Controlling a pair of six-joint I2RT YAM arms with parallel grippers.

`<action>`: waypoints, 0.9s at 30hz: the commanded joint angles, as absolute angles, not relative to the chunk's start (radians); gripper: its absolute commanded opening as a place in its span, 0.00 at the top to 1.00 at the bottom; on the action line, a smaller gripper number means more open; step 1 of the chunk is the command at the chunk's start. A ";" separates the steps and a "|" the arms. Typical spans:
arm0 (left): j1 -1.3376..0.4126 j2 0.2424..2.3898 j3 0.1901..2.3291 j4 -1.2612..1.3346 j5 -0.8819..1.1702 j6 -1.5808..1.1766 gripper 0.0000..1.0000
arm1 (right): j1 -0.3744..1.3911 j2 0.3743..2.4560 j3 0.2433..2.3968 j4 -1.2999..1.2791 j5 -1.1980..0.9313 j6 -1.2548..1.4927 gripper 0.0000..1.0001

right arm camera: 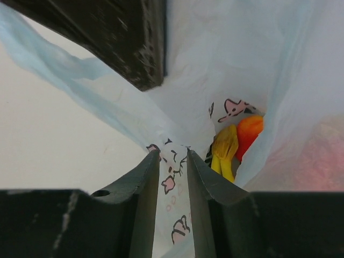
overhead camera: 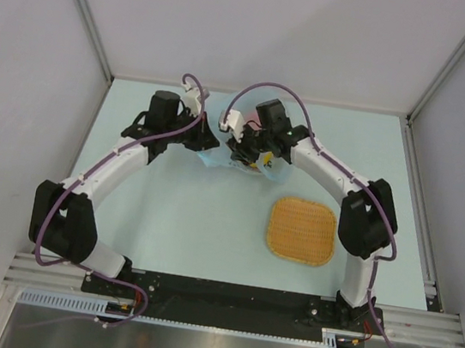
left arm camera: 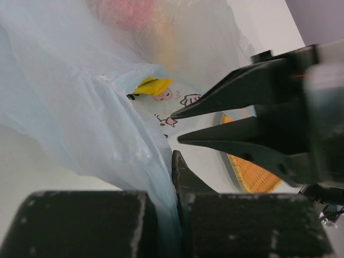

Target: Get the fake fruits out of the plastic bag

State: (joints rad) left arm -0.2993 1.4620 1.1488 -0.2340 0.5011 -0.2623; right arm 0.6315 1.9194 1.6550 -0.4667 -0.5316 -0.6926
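The left pincer (left arm camera: 175,185) is clamped on a fold of the plastic bag (left arm camera: 80,107). The right pincer (right arm camera: 173,161) stands narrow, with printed film between its jaws, not visibly pinched. From it the banana (right arm camera: 224,151) lies at one o'clock inside the bag, long axis twelve-to-six, with the red-orange fruit (right arm camera: 250,133) touching it; the right arm is nearer. Counted: one bag, two clear fruits, one woven mat (overhead camera: 301,230).

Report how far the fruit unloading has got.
Done: nothing yet; no fruit shows outside the plastic bag. In hand: the left gripper is shut on the bag's film, and the right gripper has its jaws narrowly apart around printed film. Left: every fruit, including the yellow banana and red-orange fruit visible inside.
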 commanded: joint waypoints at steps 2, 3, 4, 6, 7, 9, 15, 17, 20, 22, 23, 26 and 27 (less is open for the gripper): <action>-0.282 1.462 1.195 -0.230 0.517 -0.241 1.00 | 0.626 2.003 1.713 -0.442 -0.401 -0.716 0.68; -0.278 1.463 1.196 -0.236 0.518 -0.239 1.00 | 0.617 2.026 1.721 -0.434 -0.379 -0.724 0.68; -0.278 1.466 1.204 -0.242 0.518 -0.236 1.00 | 0.612 2.042 1.745 -0.440 -0.345 -0.733 0.68; -0.272 1.471 1.209 -0.253 0.518 -0.227 1.00 | 0.592 2.069 1.770 -0.491 -0.347 -0.765 0.68; -0.270 1.473 1.209 -0.255 0.520 -0.226 1.00 | 0.588 2.074 1.778 -0.498 -0.347 -0.794 0.68; -0.265 1.473 1.209 -0.258 0.522 -0.218 1.00 | 0.581 2.088 1.781 -0.517 -0.325 -0.827 0.63; -0.259 1.471 1.209 -0.258 0.522 -0.210 1.00 | 0.577 2.134 1.821 -0.600 -0.275 -0.983 0.30; -0.258 1.470 1.206 -0.252 0.523 -0.207 1.00 | 0.583 2.184 1.870 -0.665 -0.253 -1.029 0.29; -0.258 1.470 1.206 -0.249 0.525 -0.206 1.00 | 0.584 2.233 1.897 -0.666 -0.230 -1.040 0.29; -0.258 1.468 1.203 -0.244 0.523 -0.206 1.00 | 0.587 2.243 1.901 -0.658 -0.221 -1.060 0.29; -0.258 1.471 1.204 -0.244 0.525 -0.206 1.00 | 0.594 2.252 1.904 -0.666 -0.215 -1.071 0.29; -0.256 1.471 1.203 -0.245 0.528 -0.206 1.00 | 0.601 2.272 1.940 -0.733 -0.190 -1.111 0.38; -0.258 1.474 1.204 -0.242 0.534 -0.206 1.00 | 0.601 2.275 1.951 -0.754 -0.192 -1.121 0.54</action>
State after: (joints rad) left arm -0.2649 1.4731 1.1656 -0.2584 0.5022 -0.2264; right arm 0.5961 2.2551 1.8740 -0.6525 -0.2398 -1.0485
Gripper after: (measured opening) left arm 0.006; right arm 0.654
